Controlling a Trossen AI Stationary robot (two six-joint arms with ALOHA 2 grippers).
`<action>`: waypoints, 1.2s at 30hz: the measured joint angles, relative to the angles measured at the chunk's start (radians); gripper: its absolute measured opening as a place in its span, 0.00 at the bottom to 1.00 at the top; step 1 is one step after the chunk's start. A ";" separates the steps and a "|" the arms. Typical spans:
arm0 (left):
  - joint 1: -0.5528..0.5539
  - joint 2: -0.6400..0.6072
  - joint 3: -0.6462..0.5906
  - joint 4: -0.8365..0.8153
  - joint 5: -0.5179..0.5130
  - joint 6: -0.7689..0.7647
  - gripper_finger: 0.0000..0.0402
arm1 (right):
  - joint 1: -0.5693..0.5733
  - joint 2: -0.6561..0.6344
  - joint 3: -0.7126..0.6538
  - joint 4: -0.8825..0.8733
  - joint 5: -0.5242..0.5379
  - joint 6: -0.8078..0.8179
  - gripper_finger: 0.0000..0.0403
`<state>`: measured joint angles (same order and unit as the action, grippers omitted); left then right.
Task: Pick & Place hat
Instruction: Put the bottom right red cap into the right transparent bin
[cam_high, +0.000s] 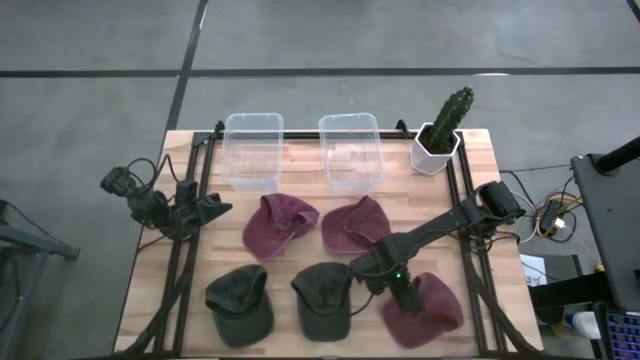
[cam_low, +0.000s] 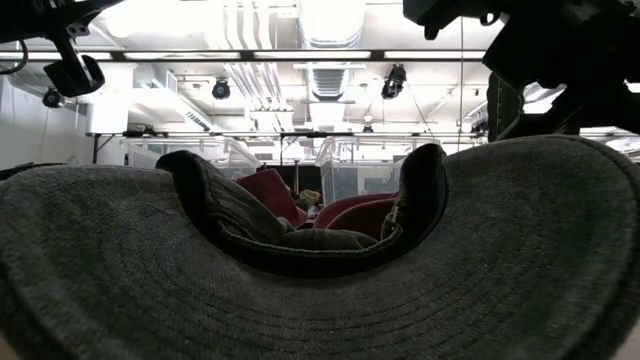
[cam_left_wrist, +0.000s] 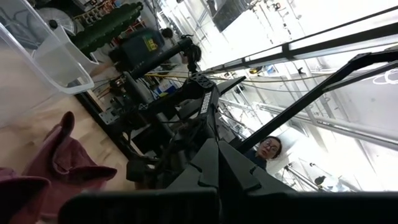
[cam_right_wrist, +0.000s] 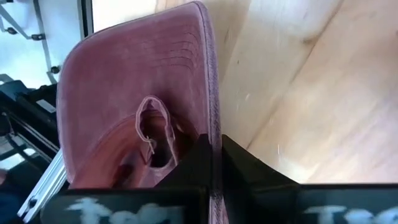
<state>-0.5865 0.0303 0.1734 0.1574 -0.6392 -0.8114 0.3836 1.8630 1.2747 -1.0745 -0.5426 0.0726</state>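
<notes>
Five caps lie on the wooden table. My right gripper (cam_high: 405, 296) is down at the near right, shut on the left edge of a maroon cap (cam_high: 432, 310). In the right wrist view that cap (cam_right_wrist: 137, 81) shows its stitched brim and inner strap. Two more maroon caps (cam_high: 278, 222) (cam_high: 356, 224) lie mid-table. Two dark green caps (cam_high: 240, 300) (cam_high: 324, 296) lie near the front edge. My left gripper (cam_high: 216, 208) waits, shut, at the table's left side, touching nothing. My right gripper pinches the maroon cap's thin edge (cam_right_wrist: 213, 124) between its two fingers (cam_right_wrist: 193, 163). The edge runs straight into the narrow slit between them. The fingers come from above, slanting in from the table's left. The rest of the cap lies on the table.
Two clear plastic bins (cam_high: 252, 148) (cam_high: 351, 150) stand at the far edge. A cactus in a white pot (cam_high: 441, 135) is at the far right corner. A dark green cap (cam_low: 320, 290) fills the low view. A person (cam_left_wrist: 268, 149) shows beyond the table.
</notes>
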 joint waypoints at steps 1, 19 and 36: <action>0.000 0.000 0.000 0.000 0.000 -0.005 0.00 | 0.000 -0.002 0.006 -0.014 0.000 0.000 0.03; 0.000 0.004 0.000 0.000 -0.058 -0.157 0.00 | -0.107 -0.046 0.288 -0.335 -0.008 -0.035 0.02; 0.000 0.127 0.000 0.001 -0.104 -0.444 0.29 | -0.413 -0.041 0.657 -0.373 -0.063 0.241 0.03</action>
<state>-0.5861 0.1578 0.1734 0.1582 -0.7436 -1.2557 -0.0298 1.8219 1.9320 -1.4475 -0.6052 0.3140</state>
